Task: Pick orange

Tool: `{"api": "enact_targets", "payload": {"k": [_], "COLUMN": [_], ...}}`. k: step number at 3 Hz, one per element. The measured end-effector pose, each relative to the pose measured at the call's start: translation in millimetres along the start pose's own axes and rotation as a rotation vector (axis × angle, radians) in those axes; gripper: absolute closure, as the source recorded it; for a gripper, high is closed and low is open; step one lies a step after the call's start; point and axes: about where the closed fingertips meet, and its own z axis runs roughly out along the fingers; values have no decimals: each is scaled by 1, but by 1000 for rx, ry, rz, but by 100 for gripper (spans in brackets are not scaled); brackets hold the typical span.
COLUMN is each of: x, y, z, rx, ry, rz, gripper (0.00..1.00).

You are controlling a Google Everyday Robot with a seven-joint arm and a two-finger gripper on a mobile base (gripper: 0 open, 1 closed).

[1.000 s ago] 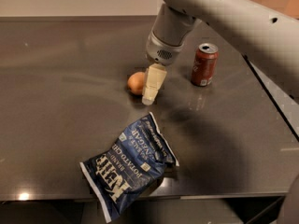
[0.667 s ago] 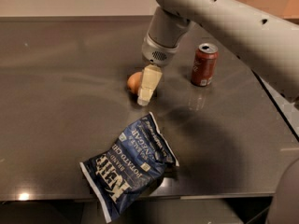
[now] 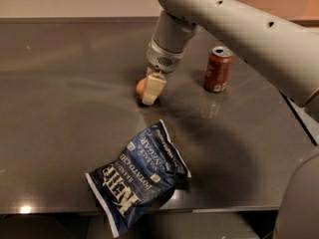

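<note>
**A:** In the camera view, where does the orange lie?

**B:** The orange (image 3: 140, 86) rests on the dark tabletop (image 3: 60, 108), in the far half, about midway between the left and right edges. Only its left part shows. The rest is hidden behind the gripper.

**A:** Which way does it point? Has it a long axis?

**B:** What shows of it is round, with no long axis to make out. No stem end shows either, so its heading cannot be told.

**A:** And the gripper?

**B:** The gripper (image 3: 152, 94) hangs from the grey arm (image 3: 239, 29), which comes in from the right, slants up to the left and then bends down. Its pale tip is low, close to the tabletop, right at the orange's right side, and it overlaps the fruit. I cannot tell whether the claw is spread, pressed together or pinching the orange.

**A:** What else stands on the top?

**B:** A reddish soda can (image 3: 218, 69) stands upright with its opening up. It is to the right of the orange and well apart from it, nearer the right edge and also in the far half. A blue chip bag (image 3: 139, 176) with white lettering lies by the near edge, about midway along it. Its long axis runs from near left to far right, and its near-left end reaches out over the near edge.
</note>
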Motion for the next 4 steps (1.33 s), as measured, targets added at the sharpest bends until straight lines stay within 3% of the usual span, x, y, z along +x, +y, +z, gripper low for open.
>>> {"api": "enact_targets", "payload": {"k": [2,3,4], "x": [-5,-11,-18], "y": [3,8,9], "z": [-22,-57,-93], "rx": [-2,0,8], "ry": [1,-15,-38], "rz": [-35,-78,-124], "gripper": [87,100,100]}}
